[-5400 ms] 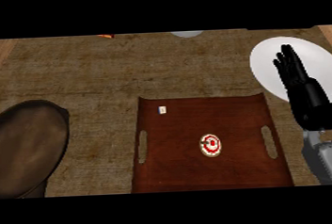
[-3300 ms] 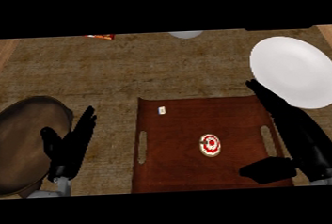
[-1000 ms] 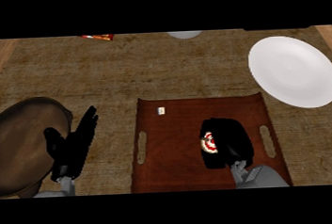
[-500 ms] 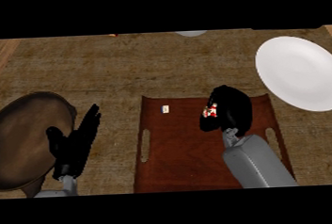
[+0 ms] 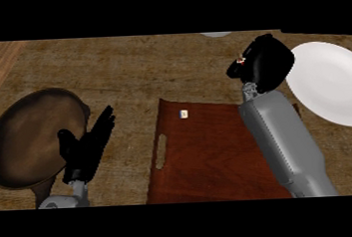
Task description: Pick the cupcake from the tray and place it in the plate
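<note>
My right hand (image 5: 266, 61) is curled round the cupcake (image 5: 241, 59), of which only a small red and white bit shows at the hand's left edge. The hand hangs above the counter beyond the tray's far edge, just left of the white plate (image 5: 330, 84). The brown tray (image 5: 210, 154) lies in the middle of the view, with my grey right forearm crossing its right side. My left hand (image 5: 87, 147) rests open, fingers up, left of the tray.
A dark brown round pan (image 5: 28, 139) lies at the left, partly behind my left hand. A small white tag (image 5: 183, 113) sits near the tray's far left corner. A pale round object (image 5: 217, 34) shows at the top edge.
My right hand closed on the cupcake, lifted it off the tray and carried it away and to the right, toward the plate. The left hand stayed put.
</note>
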